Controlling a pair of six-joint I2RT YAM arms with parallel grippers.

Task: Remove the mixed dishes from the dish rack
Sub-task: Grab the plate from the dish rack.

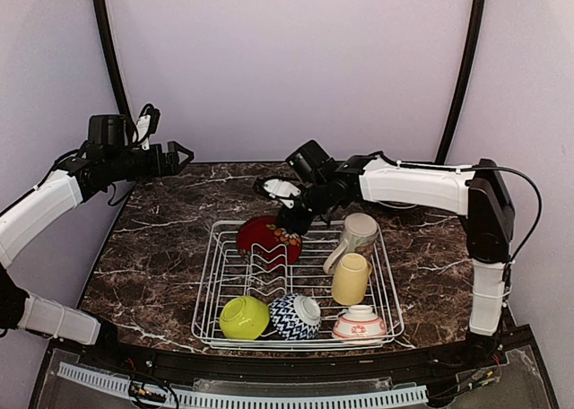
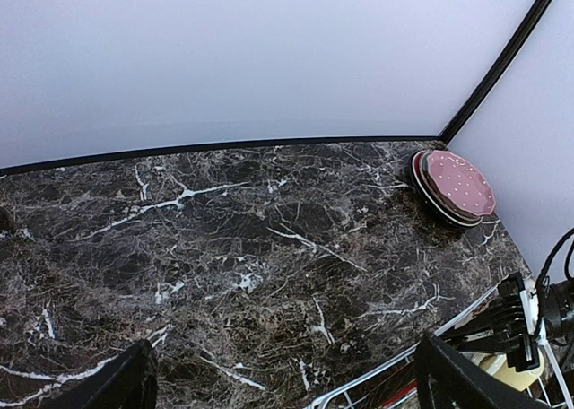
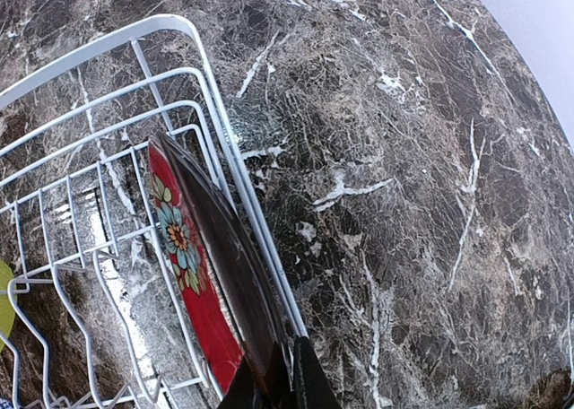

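The white wire dish rack (image 1: 387,294) sits mid-table. In it a red flowered plate (image 1: 267,239) stands on edge at the back left. It also holds a cream mug (image 1: 360,231), a yellow mug (image 1: 351,278), a lime bowl (image 1: 244,317), a navy-zigzag bowl (image 1: 294,316) and a pink-white bowl (image 1: 360,323). My right gripper (image 1: 292,218) is shut on the red plate's top rim (image 3: 193,274), its fingers (image 3: 314,382) pinching the edge. My left gripper (image 1: 182,154) is open and empty, raised at the far left. In its wrist view the gripper (image 2: 287,378) looks over bare marble.
A stack of plates topped by the pink dotted scalloped one (image 2: 456,185) lies at the table's far right corner. The rack's corner (image 2: 395,373) shows low in the left wrist view. The marble table (image 1: 161,248) meets lilac walls behind and at both sides.
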